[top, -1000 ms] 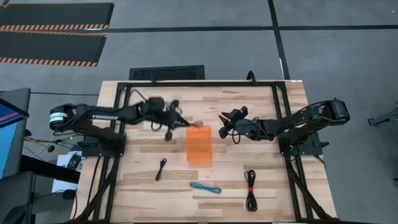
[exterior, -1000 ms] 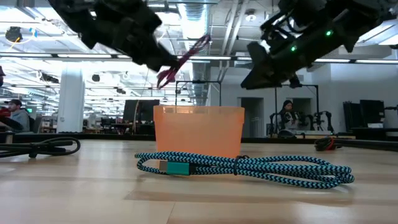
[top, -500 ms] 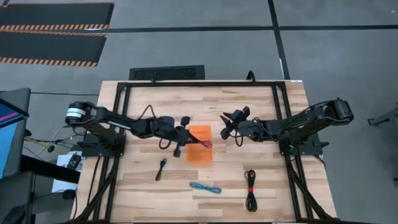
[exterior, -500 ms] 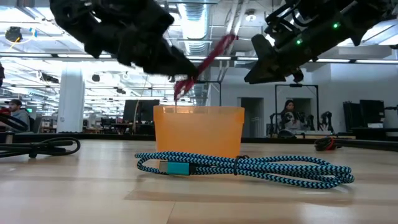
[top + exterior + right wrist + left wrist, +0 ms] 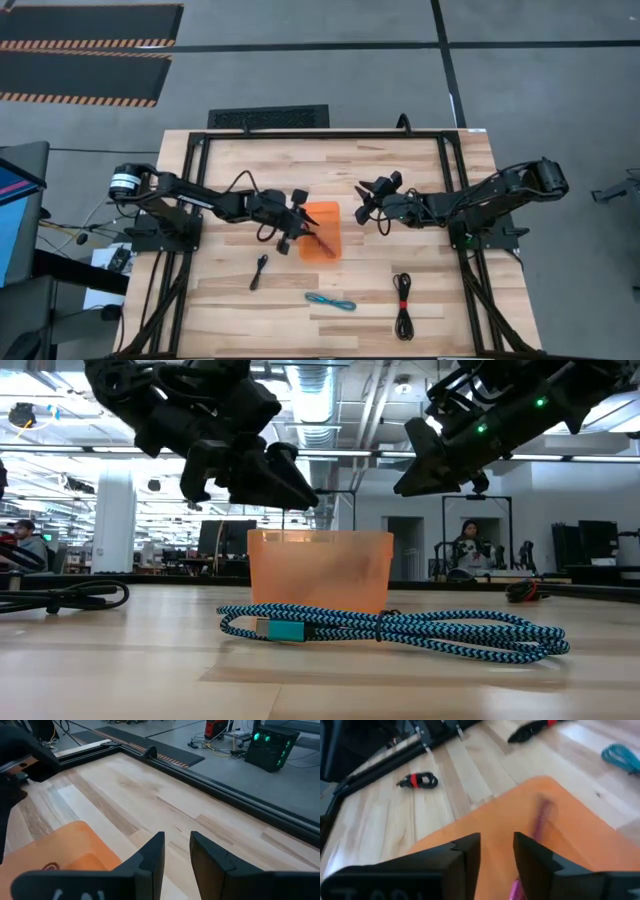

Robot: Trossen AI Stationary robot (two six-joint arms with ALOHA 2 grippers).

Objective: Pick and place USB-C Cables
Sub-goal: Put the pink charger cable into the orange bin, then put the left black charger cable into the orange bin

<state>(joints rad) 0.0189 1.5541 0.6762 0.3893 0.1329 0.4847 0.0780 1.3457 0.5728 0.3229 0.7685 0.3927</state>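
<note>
The orange bin [image 5: 320, 232] stands at the table's middle. My left gripper [image 5: 297, 216] hovers open over the bin's left edge, above its rim in the low view [image 5: 290, 485]. The maroon cable [image 5: 326, 240] is inside the bin, blurred in the left wrist view [image 5: 540, 820], just beyond my fingers. My right gripper [image 5: 363, 201] is open and empty in the air beyond the bin's far right corner. On the table lie a teal cable [image 5: 330, 301], a black cable [image 5: 259, 271] and a black cable with a red tie [image 5: 402, 305].
Another black bundle with a red tie [image 5: 417, 781] lies on the wood beyond the bin in the left wrist view. A black frame [image 5: 320, 135] runs round the table. There is bare wood near the far edge [image 5: 320, 165]. People sit in the room behind [image 5: 462, 545].
My left gripper has gone toward the table's right edge and down, from left of the bin to over its left rim. It carried the maroon cable slanting above the bin, then let go. The cable has dropped inside the bin.
</note>
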